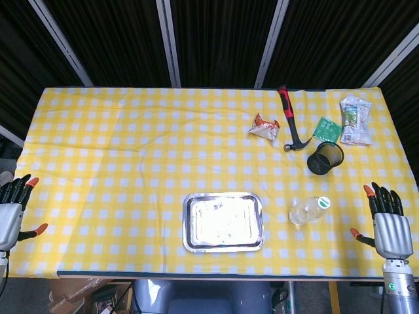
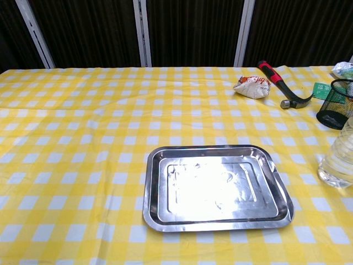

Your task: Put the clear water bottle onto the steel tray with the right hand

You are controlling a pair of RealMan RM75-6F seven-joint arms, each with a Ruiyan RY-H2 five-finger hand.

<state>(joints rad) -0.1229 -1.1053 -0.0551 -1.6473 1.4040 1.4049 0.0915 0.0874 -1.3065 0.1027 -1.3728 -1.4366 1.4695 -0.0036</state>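
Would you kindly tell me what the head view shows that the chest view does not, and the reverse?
Only the head view shows the left hand, right hand, both open, and the snack packets. The chest view adds nothing of its own. Both show the steel tray, clear water bottle, hammer, mesh cup and crumpled wrapper.

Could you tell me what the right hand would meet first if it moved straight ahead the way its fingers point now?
The right hand points up the table's right edge. The way looks free at first; the snack packets at the far corner come nearest. The clear water bottle lies off to its left, outside that line.
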